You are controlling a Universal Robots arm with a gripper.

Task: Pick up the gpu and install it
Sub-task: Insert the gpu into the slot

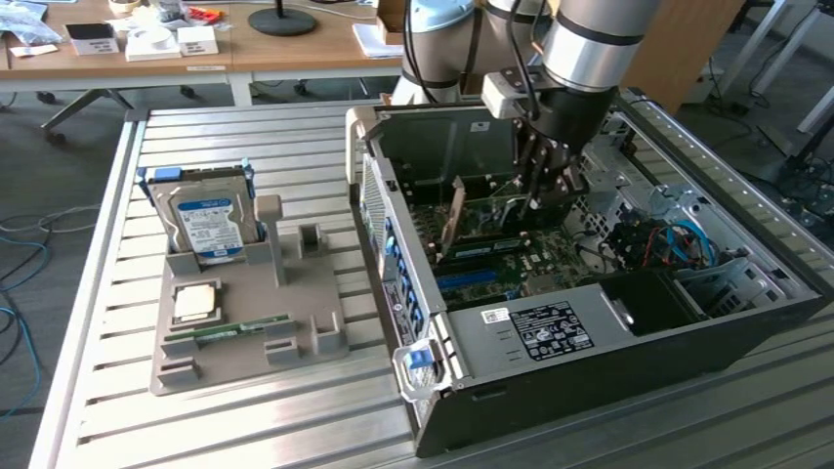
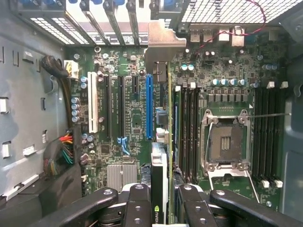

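gpu (image 2: 159, 163) edge-on in gripper (image 2: 160, 196), fan hidden

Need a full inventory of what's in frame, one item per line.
PC case: 1, black, lying open on the table, exterior view's right
motherboard: 1, green, inside the case
expansion slot: 1, blue, on the motherboard beside the gpu
CPU socket: 1, silver frame, on the motherboard
gpu: 1, green with silver bracket, edge-on over the motherboard, held by the gripper
fixture: 1, grey, on the table, exterior view's left
hard drive: 1, silver with blue-white label, upright in the fixture
CPU: 1, silver, flat on the fixture
RAM strip: 1, green, on the fixture
table: 1, silver, slatted
arm: 1, silver-grey, reaching into the case
gripper: 1, black, closed on the gpu
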